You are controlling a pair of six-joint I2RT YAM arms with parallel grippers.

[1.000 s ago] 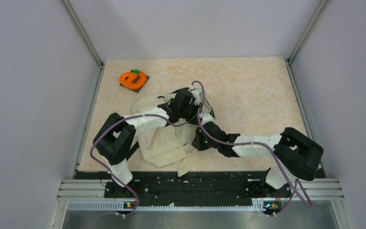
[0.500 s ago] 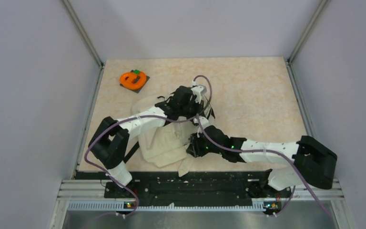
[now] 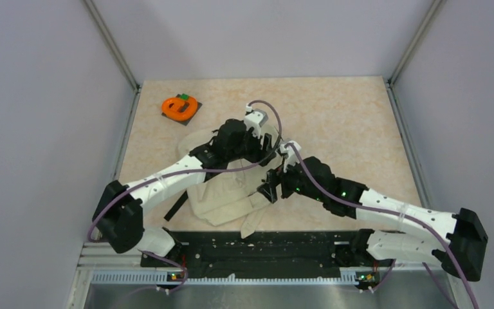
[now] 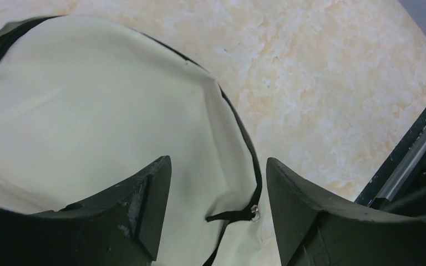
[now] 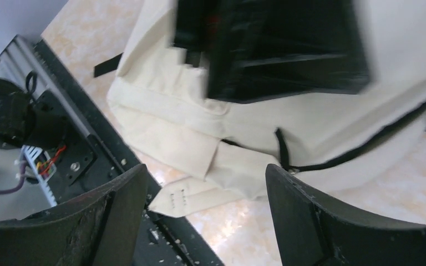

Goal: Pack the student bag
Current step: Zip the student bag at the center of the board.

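orange ring-shaped item [image 3: 180,106] sits far left at the back of the table [image 3: 341,109]. student bag [image 3: 222,199] lies flat near front edge, left of centre. left gripper [image 4: 216,191] over bag's rounded zip edge, jaws wide, gripping nothing. right gripper [image 5: 205,205] above bag's near corner, jaws wide too.

The student bag [image 4: 89,111] is matt cream cloth edged with black webbing; the table [image 3: 334,109] looks smooth, marbled beige.

Right jaws stand apart, empty; student bag [image 5: 333,122] crumpled beneath.
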